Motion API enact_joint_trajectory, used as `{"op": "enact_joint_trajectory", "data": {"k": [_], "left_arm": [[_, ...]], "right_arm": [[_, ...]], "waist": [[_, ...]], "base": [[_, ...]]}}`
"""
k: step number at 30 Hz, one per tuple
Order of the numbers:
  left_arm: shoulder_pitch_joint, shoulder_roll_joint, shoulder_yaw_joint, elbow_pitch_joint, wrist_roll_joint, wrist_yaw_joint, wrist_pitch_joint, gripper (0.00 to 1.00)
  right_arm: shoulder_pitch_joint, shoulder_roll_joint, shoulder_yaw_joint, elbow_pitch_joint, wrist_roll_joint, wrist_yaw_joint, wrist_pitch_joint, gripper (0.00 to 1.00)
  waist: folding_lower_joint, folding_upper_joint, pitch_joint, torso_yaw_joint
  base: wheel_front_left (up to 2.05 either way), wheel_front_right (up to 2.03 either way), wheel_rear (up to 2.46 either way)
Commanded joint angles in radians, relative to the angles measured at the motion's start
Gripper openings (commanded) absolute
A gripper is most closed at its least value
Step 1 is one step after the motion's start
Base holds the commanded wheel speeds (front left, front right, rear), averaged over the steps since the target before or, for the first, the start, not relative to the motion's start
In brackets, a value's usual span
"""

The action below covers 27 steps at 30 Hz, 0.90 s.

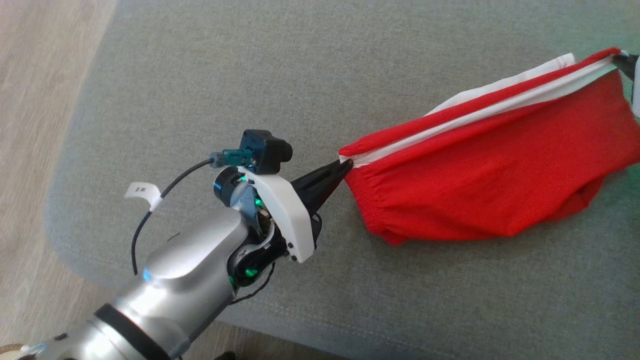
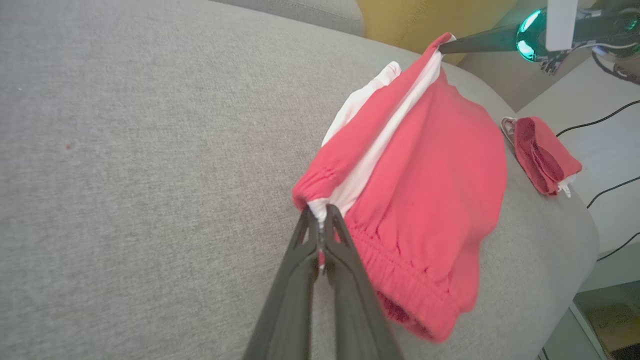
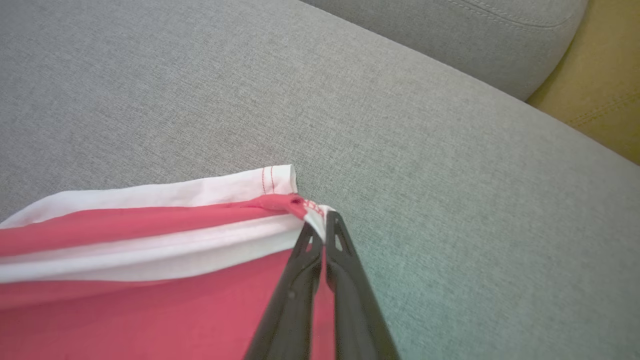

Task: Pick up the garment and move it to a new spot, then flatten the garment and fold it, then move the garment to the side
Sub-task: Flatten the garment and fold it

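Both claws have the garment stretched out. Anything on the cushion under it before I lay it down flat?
Nothing visible. The grey cushion below the garment looks bare. The left claw and right claw are shut on its two ends. A small red cloth lies near the cushion's edge, off to one side, not under it.

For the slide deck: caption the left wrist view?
Left gripper and right gripper hold the red-and-white garment stretched over the grey sofa.

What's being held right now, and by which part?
The red and white fabric garment: the left gripper pinches its elastic waistband corner, the right gripper its stitched hem corner.
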Motion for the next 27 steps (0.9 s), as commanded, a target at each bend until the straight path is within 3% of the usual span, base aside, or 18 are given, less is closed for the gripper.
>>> {"op": "enact_joint_trajectory", "data": {"k": [1, 2, 3, 4, 5, 6, 10, 16, 22, 27], "left_arm": [[-0.051, 0.015, 0.027, -0.009, -0.008, -0.004, -0.012, 0.00], [-0.055, 0.011, 0.022, 0.000, -0.008, -0.005, -0.017, 0.00], [-0.058, 0.006, 0.018, 0.008, -0.010, -0.005, -0.021, 0.00], [-0.061, 0.002, 0.015, 0.016, -0.013, -0.006, -0.024, 0.04], [-0.063, -0.002, 0.012, 0.024, -0.017, -0.006, -0.026, 0.70], [-0.066, -0.005, 0.009, 0.035, -0.019, -0.006, -0.027, 1.00], [-0.076, -0.008, -0.001, 0.075, -0.012, -0.006, -0.045, 1.00], [-0.067, 0.007, 0.036, 0.119, -0.026, 0.004, -0.114, 1.00], [-0.024, 0.045, 0.142, 0.125, -0.079, 0.054, -0.183, 1.00], [0.011, 0.084, 0.256, 0.062, -0.033, 0.146, -0.208, 1.00]], "right_arm": [[-0.025, -0.016, 0.005, -0.017, -0.013, -0.001, -0.015, 0.00], [-0.030, -0.016, 0.013, -0.011, -0.015, -0.001, -0.022, 0.00], [-0.035, -0.013, 0.021, -0.005, -0.015, -0.001, -0.028, 0.07], [-0.041, -0.010, 0.025, 0.001, -0.015, -0.001, -0.040, 0.71], [-0.045, -0.006, 0.029, 0.009, -0.015, -0.001, -0.049, 1.00], [-0.049, -0.002, 0.034, 0.017, -0.017, -0.001, -0.057, 1.00], [-0.067, 0.008, 0.054, 0.047, -0.030, -0.001, -0.092, 1.00], [-0.070, 0.043, 0.055, 0.129, -0.094, -0.001, -0.256, 1.00], [-0.010, 0.129, 0.048, 0.171, -0.105, -0.001, -0.489, 1.00], [0.021, 0.168, 0.012, 0.184, -0.106, -0.001, -0.689, 1.00]], "waist": [[-0.0001, 0.0000, 0.010, 0.006], [-0.0001, 0.0000, 0.013, 0.007], [-0.0001, 0.0000, 0.016, 0.008], [-0.0001, 0.0000, 0.019, 0.008], [-0.0001, 0.0000, 0.021, 0.008], [-0.0001, 0.0000, 0.022, 0.007], [-0.0001, 0.0000, 0.022, -0.007], [-0.0001, 0.0000, -0.016, -0.051], [-0.0001, 0.0000, -0.095, -0.123], [-0.0001, 0.0000, -0.155, -0.186]], "base": [[0.00, 0.00, 0.00], [0.00, 0.00, 0.00], [0.00, 0.00, 0.00], [0.00, 0.00, 0.00], [0.00, 0.00, 0.00], [0.00, 0.00, 0.00], [0.00, 0.00, 0.00], [0.00, 0.00, 0.00], [0.00, 0.00, 0.00], [0.00, 0.00, 0.00]]}}
